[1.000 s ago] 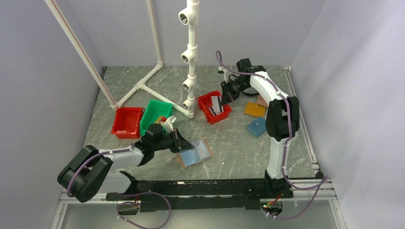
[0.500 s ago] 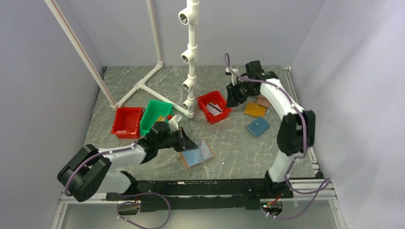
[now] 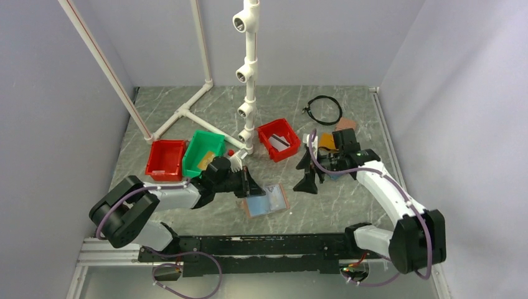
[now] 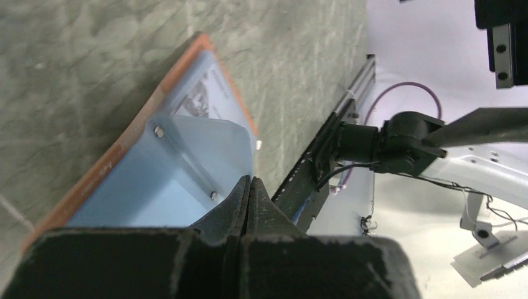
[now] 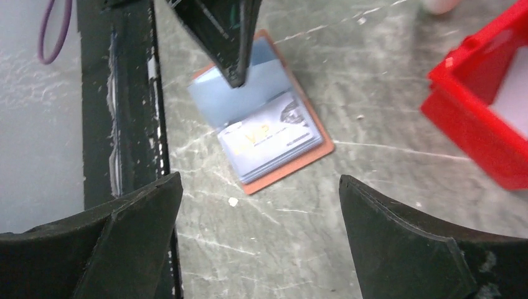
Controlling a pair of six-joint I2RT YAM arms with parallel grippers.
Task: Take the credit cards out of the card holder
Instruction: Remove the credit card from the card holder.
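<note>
The card holder (image 3: 269,200) lies open on the table, light blue lining up with a pinkish-tan rim. One pale credit card (image 5: 271,132) with gold lettering sits in its right half. Two more cards (image 3: 281,141) stand in the small red bin (image 3: 269,132). My left gripper (image 3: 249,187) is shut, and its tip rests on the holder's left half (image 4: 155,187). My right gripper (image 3: 305,176) hangs open just right of the holder, above bare table. Nothing is between its fingers (image 5: 131,230).
A white pipe stand (image 3: 249,75) rises just left of the bin. A second red bin (image 3: 165,159) and a green bin (image 3: 203,151) sit at the left. An orange wallet (image 3: 329,142), a brown one (image 3: 345,124) and a black cable loop (image 3: 325,109) lie back right. A black rail (image 3: 249,246) lines the near edge.
My right arm swung from the small red bin toward the near middle, and its jaws opened wide. My left gripper and the holder shifted slightly right.
</note>
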